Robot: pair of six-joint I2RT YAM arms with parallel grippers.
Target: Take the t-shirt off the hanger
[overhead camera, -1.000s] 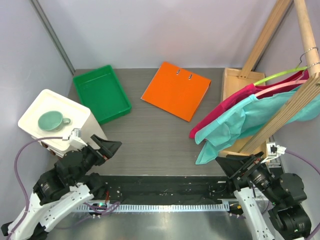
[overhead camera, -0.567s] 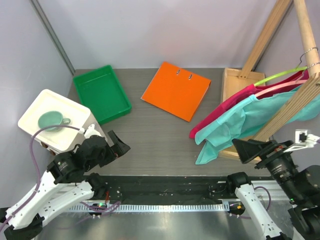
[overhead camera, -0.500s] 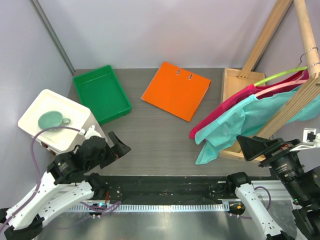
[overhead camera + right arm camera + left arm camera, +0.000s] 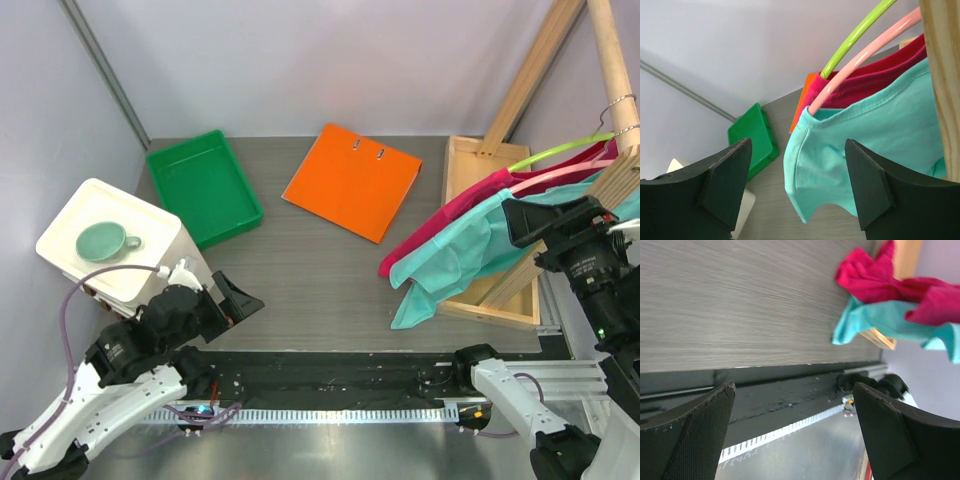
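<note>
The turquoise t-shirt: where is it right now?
The turquoise t-shirt hangs at the right of the top view, on the pink hanger, beside the red t-shirt.

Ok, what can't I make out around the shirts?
Hooks of pink hanger, green hanger: right wrist view, past the top edge or post.
Teal shirt, far shoulder: right wrist view, behind the post; top view, behind the right tool.
Red shirt, top: left wrist view, past the right edge.

Left arm (image 4: 95, 405): we are seeing white shells joined by black motor housings.
Cable (image 4: 66, 310): we are seeing a purple lead looping off the wrist.
Right arm (image 4: 590, 275): we are seeing black upper segments above a white lower link.
Left gripper (image 4: 795, 427): we are looking at black wedge-shaped fingers (image 4: 690, 440) with finely textured faces.
</note>
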